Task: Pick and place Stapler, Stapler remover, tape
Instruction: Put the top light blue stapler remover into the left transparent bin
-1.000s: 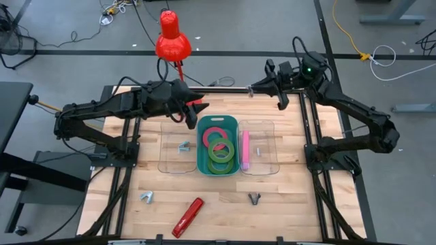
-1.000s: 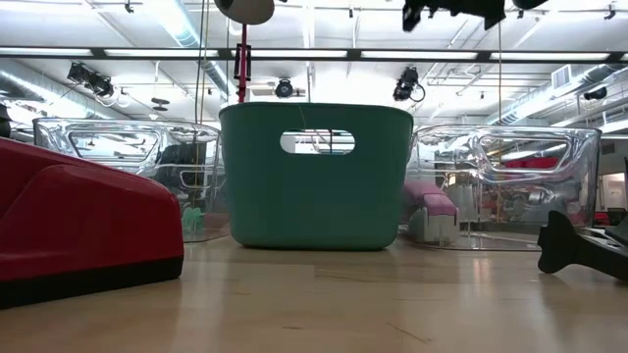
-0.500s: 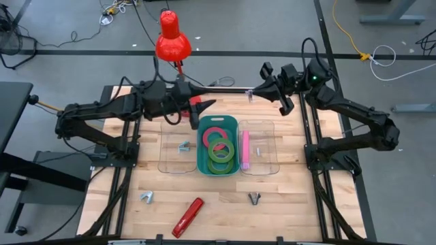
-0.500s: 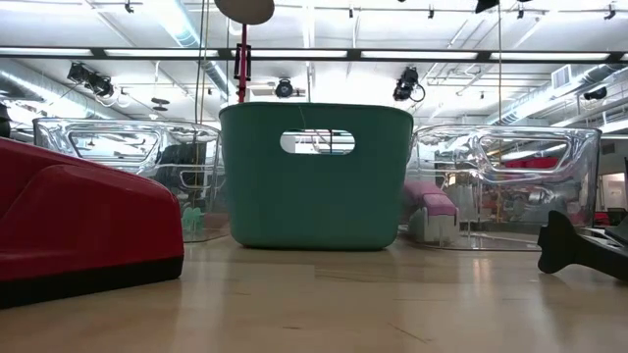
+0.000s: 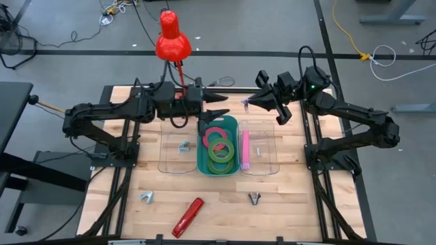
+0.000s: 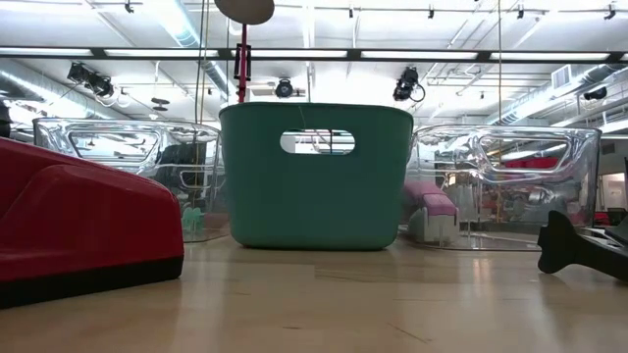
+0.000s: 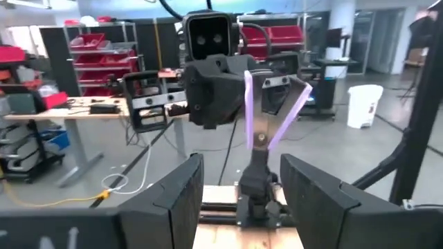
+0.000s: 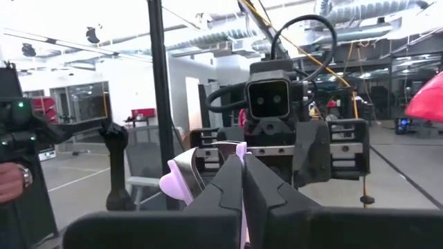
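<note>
Both arms are up in the air, facing each other above the far end of the bins. The left gripper (image 5: 221, 106) has its two fingers apart and holds nothing. The right gripper (image 5: 249, 101) has its fingers pressed together, on a thin purple item.

Far below and nearer the front than both grippers, the long red stapler (image 5: 188, 217) lies on the wooden table (image 5: 300, 204). The small dark staple remover (image 5: 254, 199) and a little grey staple remover (image 5: 147, 197) lie there too. Pink and green tape rings (image 5: 219, 145) already sit in the teal plastic bin (image 5: 202, 146) under the left gripper.

The grippers are very close. If either one moves forward, they could bump.
</note>
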You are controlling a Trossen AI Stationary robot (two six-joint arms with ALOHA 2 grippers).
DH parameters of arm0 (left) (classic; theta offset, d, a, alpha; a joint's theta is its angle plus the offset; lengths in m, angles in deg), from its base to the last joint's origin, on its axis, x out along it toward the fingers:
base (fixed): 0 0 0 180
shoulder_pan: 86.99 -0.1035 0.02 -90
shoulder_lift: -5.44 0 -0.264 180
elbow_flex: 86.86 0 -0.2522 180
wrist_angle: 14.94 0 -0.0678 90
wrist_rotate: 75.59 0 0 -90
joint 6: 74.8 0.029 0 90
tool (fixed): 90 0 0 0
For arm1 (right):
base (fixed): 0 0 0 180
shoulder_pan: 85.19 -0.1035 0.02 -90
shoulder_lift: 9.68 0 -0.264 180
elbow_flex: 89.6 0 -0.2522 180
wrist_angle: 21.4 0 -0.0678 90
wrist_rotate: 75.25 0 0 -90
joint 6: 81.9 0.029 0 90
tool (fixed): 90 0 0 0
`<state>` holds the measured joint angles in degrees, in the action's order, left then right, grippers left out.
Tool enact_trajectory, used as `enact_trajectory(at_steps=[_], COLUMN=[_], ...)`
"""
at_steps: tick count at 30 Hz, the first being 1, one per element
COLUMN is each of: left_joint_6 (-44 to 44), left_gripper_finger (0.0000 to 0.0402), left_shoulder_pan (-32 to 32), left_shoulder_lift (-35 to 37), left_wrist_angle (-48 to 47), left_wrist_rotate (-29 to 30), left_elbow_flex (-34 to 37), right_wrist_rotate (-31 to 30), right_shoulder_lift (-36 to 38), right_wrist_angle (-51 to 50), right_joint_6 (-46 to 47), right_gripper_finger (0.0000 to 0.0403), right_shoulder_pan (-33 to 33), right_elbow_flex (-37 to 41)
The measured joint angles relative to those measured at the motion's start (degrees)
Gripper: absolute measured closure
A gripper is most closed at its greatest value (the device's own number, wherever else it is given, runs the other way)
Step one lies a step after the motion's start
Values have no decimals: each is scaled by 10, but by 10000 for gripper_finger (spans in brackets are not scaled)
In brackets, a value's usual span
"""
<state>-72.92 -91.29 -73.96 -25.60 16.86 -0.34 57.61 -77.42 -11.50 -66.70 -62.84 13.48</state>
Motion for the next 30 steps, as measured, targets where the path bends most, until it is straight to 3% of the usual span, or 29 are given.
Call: enact_trajectory(at_steps=[12, 30], left_joint_6=[-17, -27], left_gripper_finger=[207, 207], left_shoulder_pan=[0, 0], left_shoulder_lift=[-5, -28], left_wrist_angle=[64, 65], left_wrist_rotate=[-61, -67], left_elbow_flex=[0, 0], right_wrist_rotate=[-9, -34], right_shoulder_lift=[0, -6], right_wrist_angle=[-19, -43], right_joint_6=[-18, -24], right_gripper_finger=[403, 403], right_shoulder_pan=[-28, -33], right_elbow_flex=[0, 0])
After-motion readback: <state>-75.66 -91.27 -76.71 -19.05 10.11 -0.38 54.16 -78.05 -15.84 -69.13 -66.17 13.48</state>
